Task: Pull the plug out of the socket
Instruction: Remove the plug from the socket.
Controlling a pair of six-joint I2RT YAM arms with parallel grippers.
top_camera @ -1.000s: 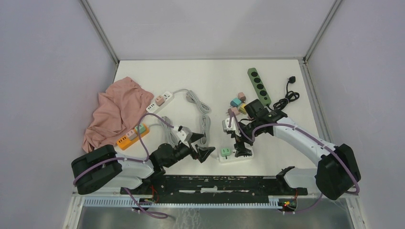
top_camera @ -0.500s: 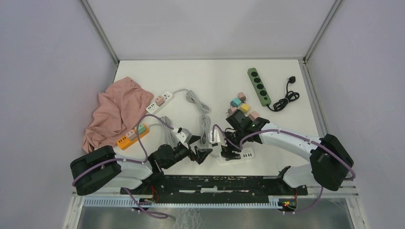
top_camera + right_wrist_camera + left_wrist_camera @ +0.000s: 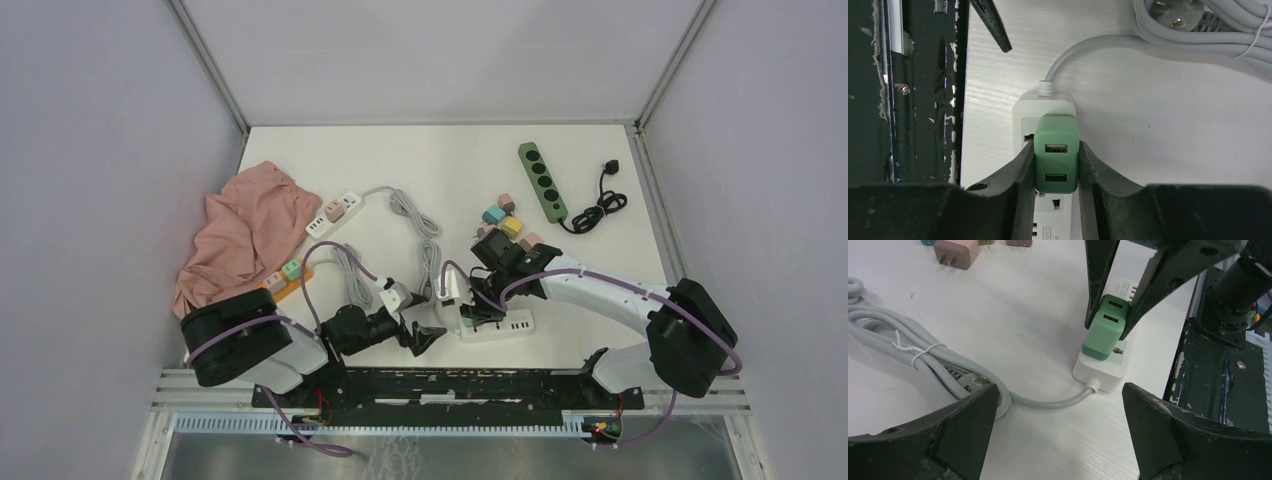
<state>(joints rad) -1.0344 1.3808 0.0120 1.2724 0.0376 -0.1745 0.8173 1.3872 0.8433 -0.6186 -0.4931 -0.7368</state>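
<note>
A green two-port USB plug (image 3: 1057, 152) sits seated in the end socket of a white power strip (image 3: 1020, 125) near the table's front edge. My right gripper (image 3: 1055, 149) is shut on the plug, one finger pressed flat on each of its sides. From the left wrist view the plug (image 3: 1105, 327) stands upright on the strip (image 3: 1100, 372) between those dark fingers (image 3: 1098, 270). My left gripper (image 3: 1060, 390) is open and empty, low over the table just left of the strip's cable end. From above, the right gripper (image 3: 478, 310) covers the plug, with the left gripper (image 3: 425, 335) beside it.
The strip's grey cable (image 3: 430, 265) lies coiled behind it. Several loose coloured adapters (image 3: 505, 220) and a green power strip (image 3: 542, 180) lie at the back right. A pink cloth (image 3: 245, 230), an orange strip (image 3: 275, 285) and a white strip (image 3: 335, 212) lie left. The black base rail (image 3: 450, 385) borders the front.
My right gripper came down and left onto the white strip and closed on the green plug. The left arm shifted slightly lower and stayed open.
</note>
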